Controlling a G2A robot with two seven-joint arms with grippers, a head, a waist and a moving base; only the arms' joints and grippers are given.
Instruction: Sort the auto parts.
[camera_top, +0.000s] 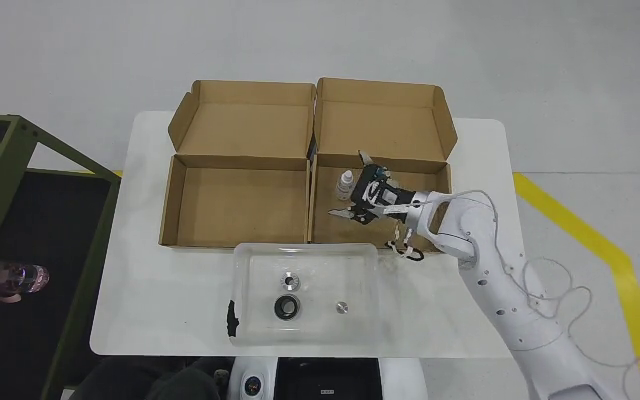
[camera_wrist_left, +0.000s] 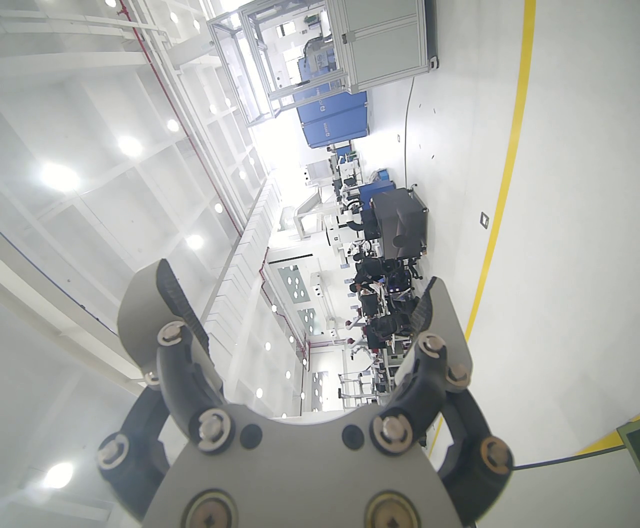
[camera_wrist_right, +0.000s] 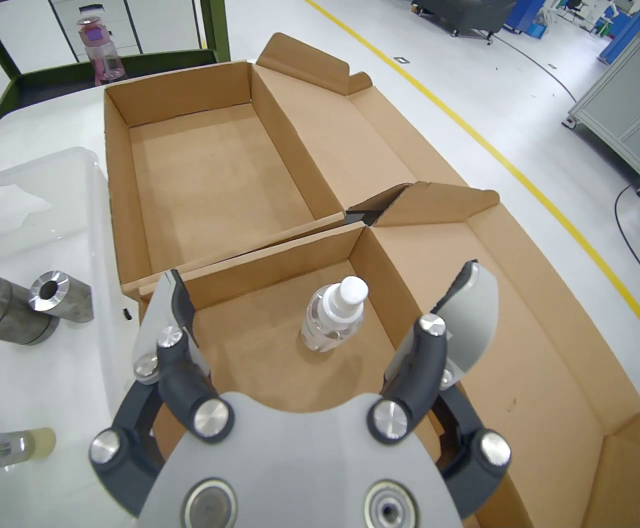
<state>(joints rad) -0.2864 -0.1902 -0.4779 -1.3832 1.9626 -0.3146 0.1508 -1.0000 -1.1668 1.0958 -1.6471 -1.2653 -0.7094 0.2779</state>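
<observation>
Three metal auto parts lie in the clear bin (camera_top: 372, 300): a grey cylinder with a bored hole (camera_top: 289, 281) stands toward the bin's far wall. A dark ring (camera_top: 288, 308) lies just beside it on the near side. A small plain cylinder (camera_top: 342, 307) sits apart from both, toward the bin's right end. None of them touches a gripper.

Two open cardboard boxes stand side by side against the far edge of the bin, their lids folded back away from it. The left box (camera_top: 235, 205) shows only its bare floor. The right box (camera_wrist_right: 500, 325), beyond the bin's right half, holds a small clear spray bottle (camera_wrist_right: 332, 320) with a white cap, upright near the wall it shares with the left box.

The right gripper (camera_top: 346, 184) is over the right box, beyond the bin's far right corner, with its arm running in from the bin's right side. Its jaws are spread wide with nothing gripped; the bottle stands in the gap between them, clear of both fingers.

The left gripper (camera_wrist_left: 300, 282) points up into the hall, away from the bin, jaws likewise wide apart and holding nothing.
</observation>
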